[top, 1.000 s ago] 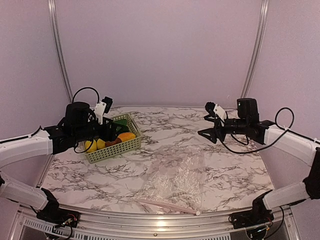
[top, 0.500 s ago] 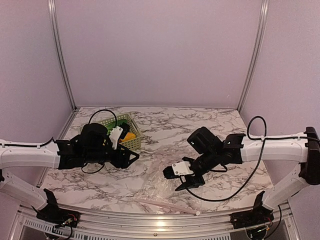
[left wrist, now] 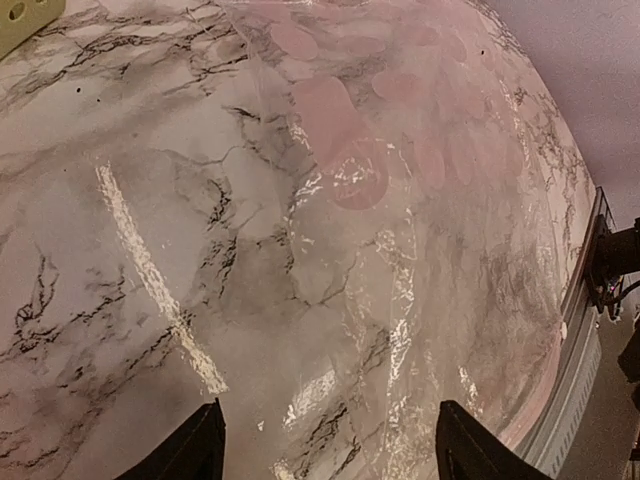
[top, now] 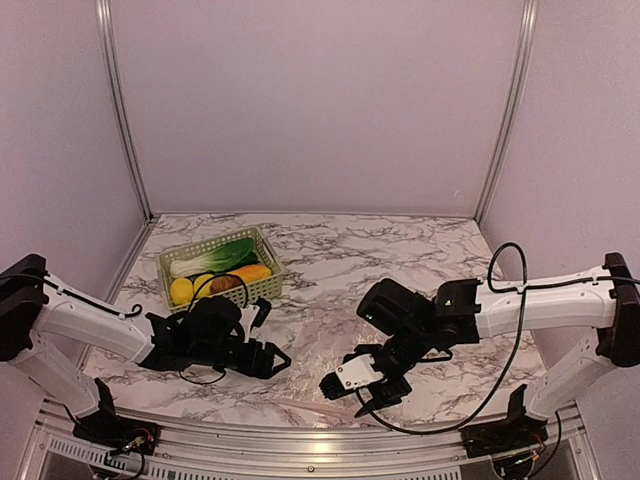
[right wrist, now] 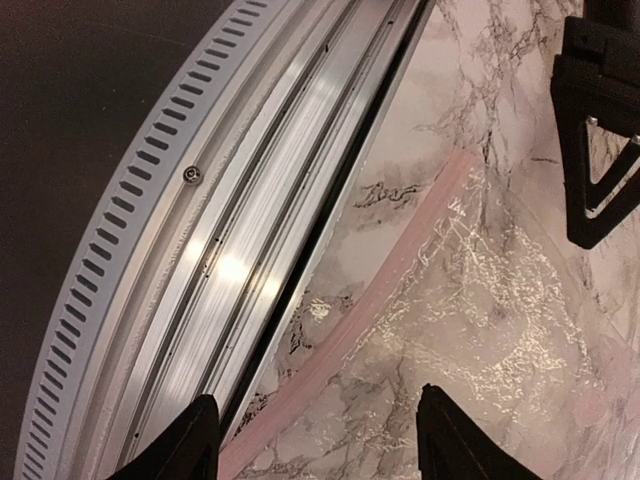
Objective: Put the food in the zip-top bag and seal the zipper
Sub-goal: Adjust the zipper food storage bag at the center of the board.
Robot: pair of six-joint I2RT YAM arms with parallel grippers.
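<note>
At the far left of the tabletop [top: 340,255] stands one green basket [top: 222,300]. In it I count one bok choy [top: 200,262], two lemons [top: 181,291], one brown piece [top: 226,284] and one orange fruit [top: 254,272]. In front of the basket my left gripper [top: 275,362] hangs low with its jaws wide apart, holding nothing. Next comes the one zip-top bag [left wrist: 420,280], lying flat and crinkled between my two grippers. Its one pink zipper [right wrist: 395,265] runs along the near edge, beside the metal rail [right wrist: 260,200]. My right gripper [right wrist: 315,445] is over this strip, also spread wide and holding nothing.
</note>
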